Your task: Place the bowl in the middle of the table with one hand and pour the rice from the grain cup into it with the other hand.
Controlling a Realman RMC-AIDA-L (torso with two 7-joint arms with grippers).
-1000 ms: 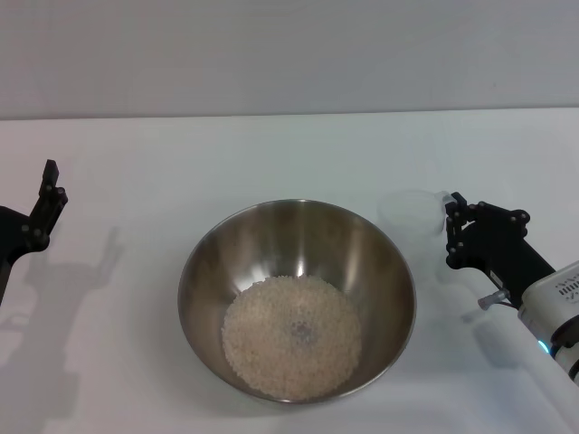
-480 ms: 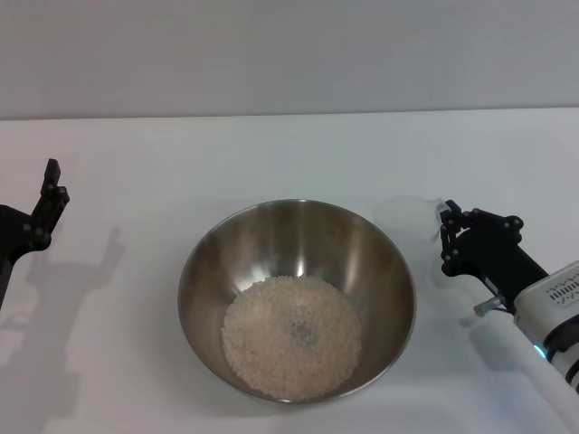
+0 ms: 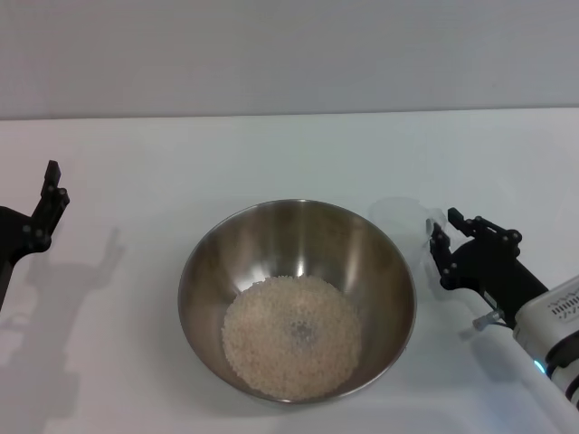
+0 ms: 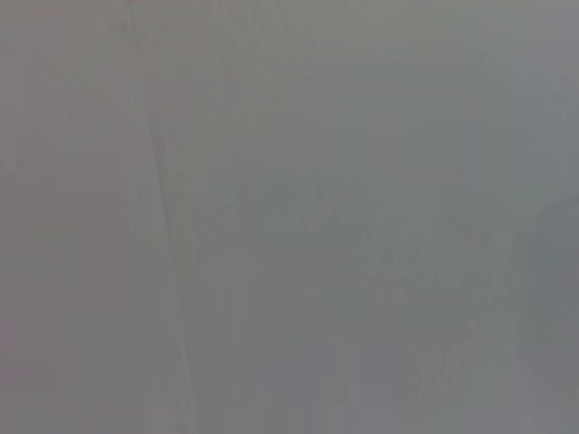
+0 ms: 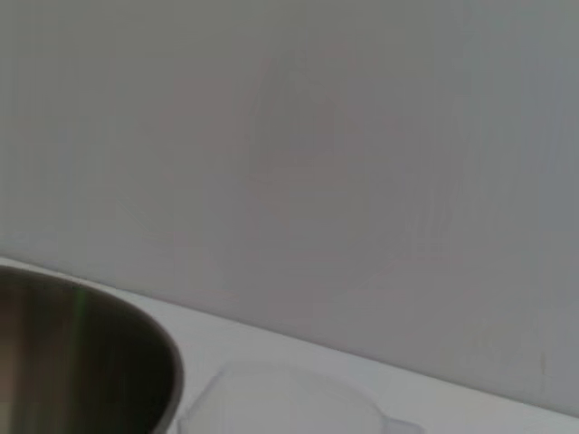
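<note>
White table (image 3: 271, 154), grey wall (image 3: 289, 54)

A plain white counter (image 3: 271, 154) stretched back to meet a bare grey wall (image 3: 289, 54) behind it, casting soft shadows at left.

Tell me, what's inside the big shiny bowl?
A round heap of rice sits in the steel bowl, covering its bottom. The bare metal sides show above it; whatever is under the grains is hidden.
</note>
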